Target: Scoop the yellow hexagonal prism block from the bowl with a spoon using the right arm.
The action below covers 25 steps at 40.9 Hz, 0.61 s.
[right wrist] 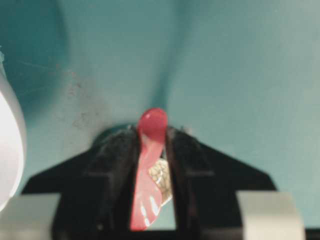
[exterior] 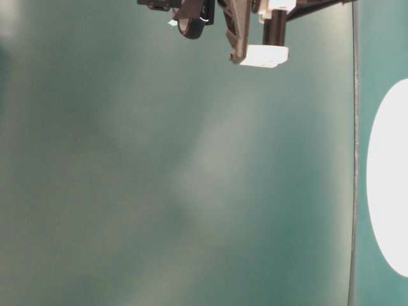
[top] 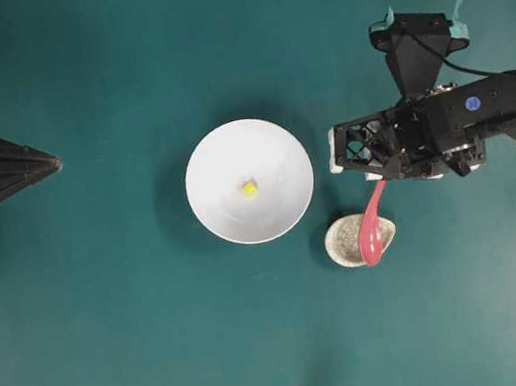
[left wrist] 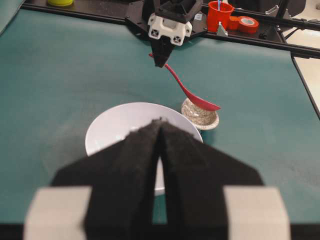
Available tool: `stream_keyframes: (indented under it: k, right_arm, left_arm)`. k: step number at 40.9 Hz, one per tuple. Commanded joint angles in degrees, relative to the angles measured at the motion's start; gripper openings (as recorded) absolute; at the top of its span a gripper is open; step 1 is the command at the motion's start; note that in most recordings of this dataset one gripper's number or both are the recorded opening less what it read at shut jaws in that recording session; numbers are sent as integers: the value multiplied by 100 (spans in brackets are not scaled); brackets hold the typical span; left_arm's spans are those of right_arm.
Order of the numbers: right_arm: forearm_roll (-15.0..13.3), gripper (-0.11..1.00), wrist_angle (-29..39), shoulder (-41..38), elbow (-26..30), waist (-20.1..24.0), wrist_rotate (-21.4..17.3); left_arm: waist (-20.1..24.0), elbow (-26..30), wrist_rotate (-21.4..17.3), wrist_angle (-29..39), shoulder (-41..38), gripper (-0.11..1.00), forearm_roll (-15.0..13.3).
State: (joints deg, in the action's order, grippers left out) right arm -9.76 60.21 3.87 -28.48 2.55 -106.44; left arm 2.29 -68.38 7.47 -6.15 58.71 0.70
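Note:
A tiny yellow hexagonal prism block (top: 249, 189) lies near the middle of the white bowl (top: 216, 175). To the bowl's right, my right gripper (top: 379, 184) is shut on the handle of the pink-red spoon (top: 372, 229). The spoon (left wrist: 192, 95) slants down from that gripper (left wrist: 161, 60), its scoop over the speckled spoon rest (left wrist: 200, 117); I cannot tell if they touch. In the right wrist view the handle (right wrist: 150, 170) sits between the fingers (right wrist: 120, 165). My left gripper (top: 55, 165) is shut and empty at the far left. It hides the block in the left wrist view.
The spoon rest (top: 343, 240) stands just right of the bowl's front. Beyond the table's far edge are a red cup (left wrist: 219, 15), a red tape roll (left wrist: 247, 23) and black frame rails.

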Motion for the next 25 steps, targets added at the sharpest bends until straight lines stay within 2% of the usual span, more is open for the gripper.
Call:
stream_keyframes:
  k: [1,17,25]
  right_arm:
    - [-18,23,-9,132,44,-9,-70]
    - [-88,22,-237,132,35,0,-79]
    - [-220,35,-264,132,35,-9,-79]
  left_arm:
    - [18,114,9,-35,-44,-1,-9]
    - [18,114,18,-35,-53,-1,-9]
    - [18,114,18,-26,-53,-1,0]
